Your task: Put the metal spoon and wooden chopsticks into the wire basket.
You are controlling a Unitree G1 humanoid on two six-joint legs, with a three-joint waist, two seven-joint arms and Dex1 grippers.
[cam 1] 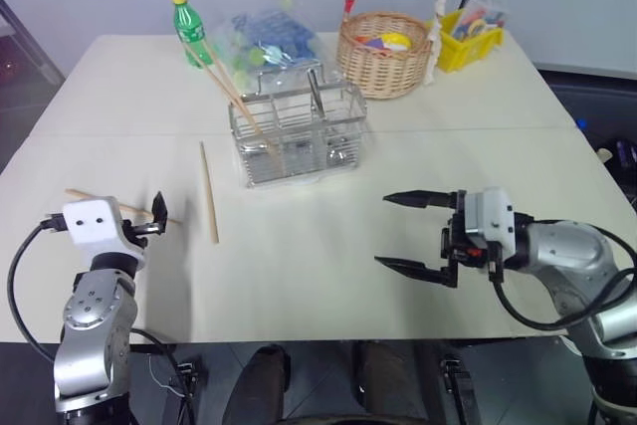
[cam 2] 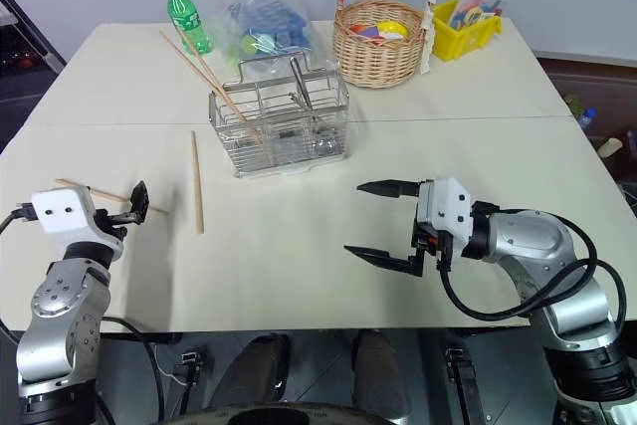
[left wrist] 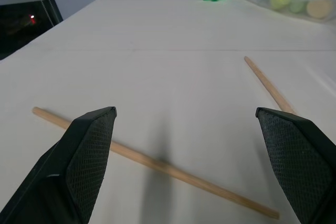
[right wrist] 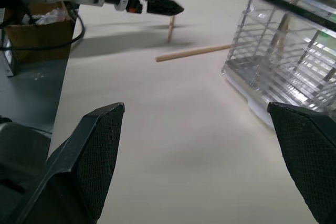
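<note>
- The wire basket (cam 1: 299,136) is a shiny rectangular mesh box on the smooth cream table (cam 1: 328,246); two thin wooden chopsticks (cam 1: 227,87) lean inside it.
- Two more straight sticks lie flat: one (cam 1: 209,192) beside the basket, one (left wrist: 152,161) under the left gripper (left wrist: 194,166).
- Left gripper: jaws spread, empty.
- Right gripper (cam 1: 406,231): black pointed fingers apart, empty.
- I cannot make out the spoon.

Head stereo looks down over table (cam 1: 328,276); wrist cams low, close — share tabletop.

cream table (cam 1: 328,246): wire basket (cam 1: 299,136), two loose chopsticks (cam 1: 209,206), bottle (cam 1: 189,27).
</note>
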